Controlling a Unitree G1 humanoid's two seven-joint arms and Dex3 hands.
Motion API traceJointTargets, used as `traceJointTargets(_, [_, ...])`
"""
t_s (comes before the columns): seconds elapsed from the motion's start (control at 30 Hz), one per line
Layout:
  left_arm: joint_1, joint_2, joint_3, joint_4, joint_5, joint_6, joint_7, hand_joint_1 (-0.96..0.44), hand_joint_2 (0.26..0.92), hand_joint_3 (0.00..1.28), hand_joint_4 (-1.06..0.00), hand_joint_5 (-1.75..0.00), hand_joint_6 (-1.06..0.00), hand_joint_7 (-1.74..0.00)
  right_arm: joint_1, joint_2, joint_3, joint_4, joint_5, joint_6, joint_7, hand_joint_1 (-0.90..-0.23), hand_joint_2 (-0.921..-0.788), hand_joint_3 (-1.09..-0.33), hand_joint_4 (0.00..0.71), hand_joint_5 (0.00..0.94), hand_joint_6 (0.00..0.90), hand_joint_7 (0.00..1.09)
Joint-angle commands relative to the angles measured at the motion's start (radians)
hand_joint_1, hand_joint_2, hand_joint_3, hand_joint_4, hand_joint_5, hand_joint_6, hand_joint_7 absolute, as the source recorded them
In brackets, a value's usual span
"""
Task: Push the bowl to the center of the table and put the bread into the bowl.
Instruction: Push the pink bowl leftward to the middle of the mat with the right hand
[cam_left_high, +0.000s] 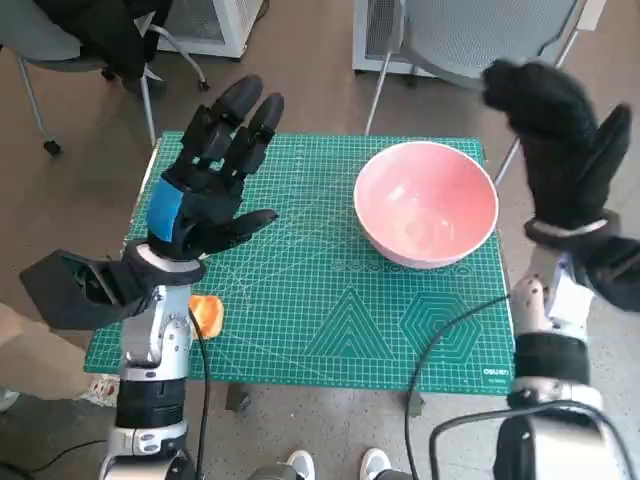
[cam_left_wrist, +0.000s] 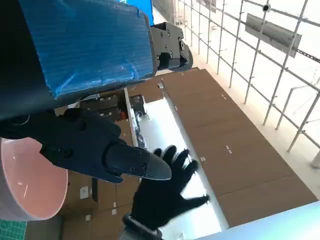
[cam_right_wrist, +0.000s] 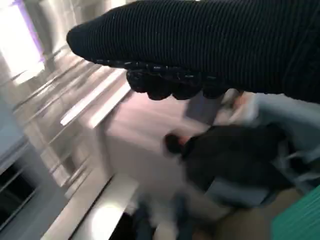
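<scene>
Bowl (cam_left_high: 427, 204), pink and empty, sits on the green cutting mat (cam_left_high: 330, 320) that covers the table (cam_left_high: 240, 392), toward the far right part of the mat. It lies off to the right of the left hand's fingers (cam_left_high: 240, 125) and just beside and below the right hand's gloved fingers (cam_left_high: 525, 85), with nothing touching it. The left wrist view shows part of the bowl's pink rim beyond the left thumb.

A grey chair (cam_left_high: 470, 35) stands past the far edge of the table, beyond the bowl.

The right hand (cam_left_high: 565, 150) is raised above the right edge of the table, its fingers apart and holding nothing; in the left wrist view its glove shows spread open against the background. The right wrist view is too blurred to add more, beyond a person in dark clothing.

The left hand (cam_left_high: 205, 190), with blue tape over its back, hovers above the left part of the mat, fingers spread and pointing away from the robot, thumb out toward the bowl, holding nothing.

Bread (cam_left_high: 208, 313), a small orange piece, lies on the mat near the left near corner, behind the left hand's fingers and partly hidden by the left forearm, well apart from the bowl.
</scene>
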Motion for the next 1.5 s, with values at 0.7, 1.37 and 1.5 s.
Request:
traceJointTargets(0.7, [0.028,0.013,-0.003,-0.057,-0.003,0.016,0.017,-0.5,0.921,0.12,-0.09,0.0,-0.06,-0.42,-0.04,-0.072,-0.019,0.321,-0.132,0.296,-0.28,-0.649,-0.921,-0.921,-0.001,-0.001,0.0,0.12])
traceJointTargets(1.37, [0.041,0.018,-0.001,-0.082,-0.009,0.034,0.028,-0.5,0.921,0.12,-0.08,0.0,-0.04,-0.46,0.016,-0.077,-0.035,0.348,-0.18,0.486,-0.361,-0.652,-0.921,-0.901,-0.001,-0.001,0.017,0.09])
traceJointTargets(1.5, [0.042,0.018,-0.001,-0.086,-0.009,0.038,0.03,-0.5,0.921,0.12,-0.08,0.0,-0.03,-0.46,0.023,-0.077,-0.041,0.347,-0.184,0.483,-0.358,-0.649,-0.921,-0.901,-0.001,-0.001,0.018,0.09])
